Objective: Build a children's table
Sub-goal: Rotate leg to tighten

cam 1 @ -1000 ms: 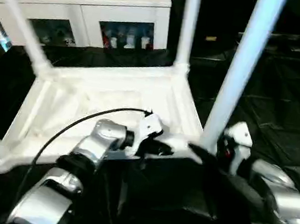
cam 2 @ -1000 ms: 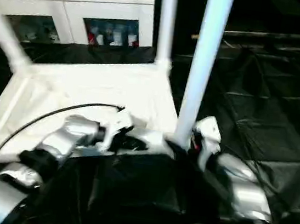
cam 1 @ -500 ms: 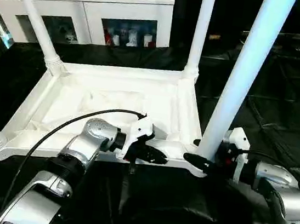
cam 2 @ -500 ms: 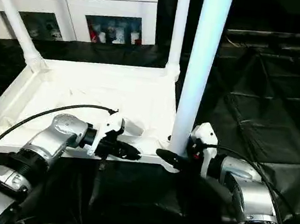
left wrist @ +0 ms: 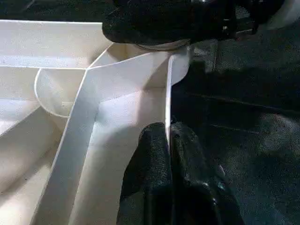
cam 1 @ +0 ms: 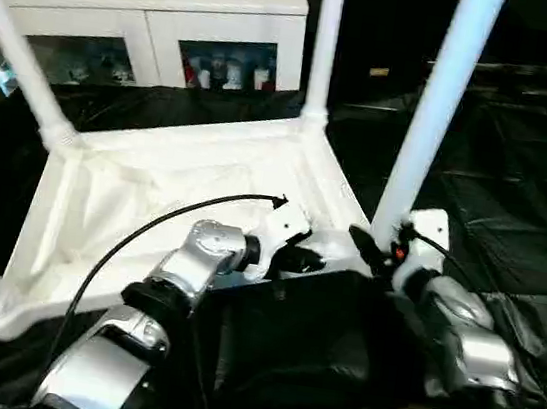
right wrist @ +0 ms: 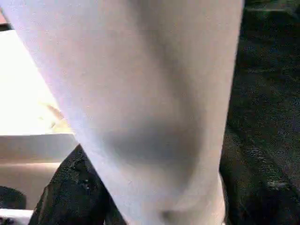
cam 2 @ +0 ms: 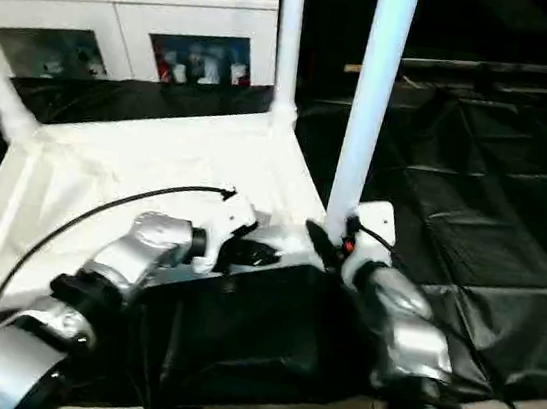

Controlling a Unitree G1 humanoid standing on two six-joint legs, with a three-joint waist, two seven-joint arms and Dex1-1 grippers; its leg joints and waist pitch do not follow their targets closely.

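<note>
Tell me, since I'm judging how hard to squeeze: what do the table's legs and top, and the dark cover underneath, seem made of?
The legs look like smooth white plastic tubes with a soft sheen. The upturned table top looks like moulded white plastic: thin ribs cross its underside. The black cover is probably thin cloth or sheeting; it creases and drapes.

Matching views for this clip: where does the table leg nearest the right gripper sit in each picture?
Left eye view: the leg rises right of centre, from the near right corner socket.
Right eye view: the leg stands just right of centre.
Left wrist view: its foot is hidden behind the right gripper.
Right wrist view: the leg runs between that gripper's fingers.
Shared landmark: the tabletop's rim, pinched by the left gripper.
</note>
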